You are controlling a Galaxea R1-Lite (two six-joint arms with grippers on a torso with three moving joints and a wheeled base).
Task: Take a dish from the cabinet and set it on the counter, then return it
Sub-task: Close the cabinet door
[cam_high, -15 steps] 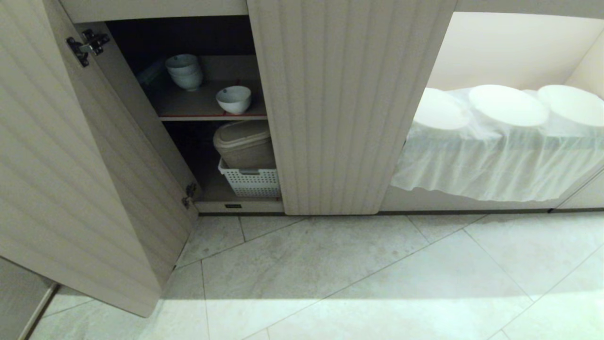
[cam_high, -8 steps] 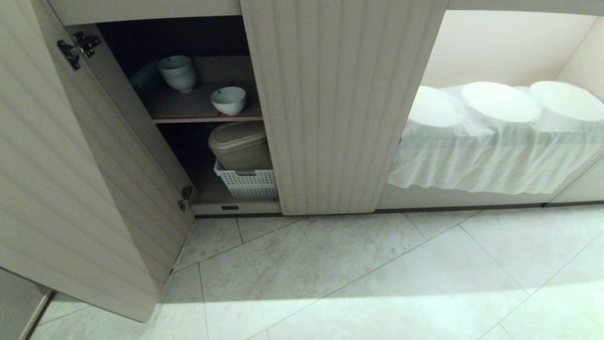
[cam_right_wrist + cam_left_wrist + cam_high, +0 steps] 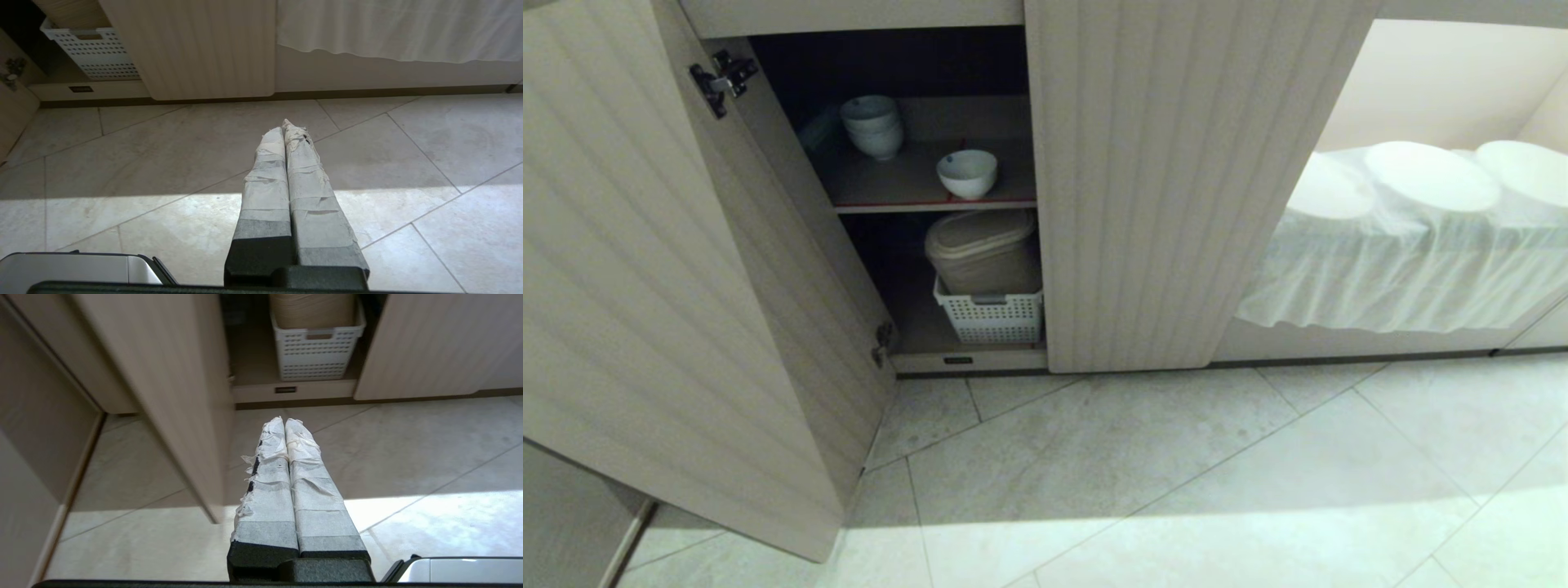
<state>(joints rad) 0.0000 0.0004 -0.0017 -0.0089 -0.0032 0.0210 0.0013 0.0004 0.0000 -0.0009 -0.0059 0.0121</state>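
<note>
The dish (image 3: 967, 173), a small white bowl, stands alone near the red-taped front edge of the upper shelf inside the cabinet (image 3: 1176, 188). The cabinet's left ribbed door (image 3: 645, 269) hangs wide open; the right door is closed. My left gripper (image 3: 284, 421) is shut with nothing in it, low over the floor tiles in front of the cabinet opening. My right gripper (image 3: 283, 125) is also shut and empty, over the tiles before the closed door. Neither arm shows in the head view. The counter is out of view.
A stack of white bowls (image 3: 872, 126) sits at the shelf's back left. Below, a beige lidded container (image 3: 982, 249) rests in a white perforated basket (image 3: 990, 317). To the right, an open bay holds white round plate-like discs on top of a white cloth (image 3: 1405, 273).
The whole head view has shifted: the cabinet first slid slightly left, then clearly right, as the camera moved. The dish has stayed where it was on the shelf.
</note>
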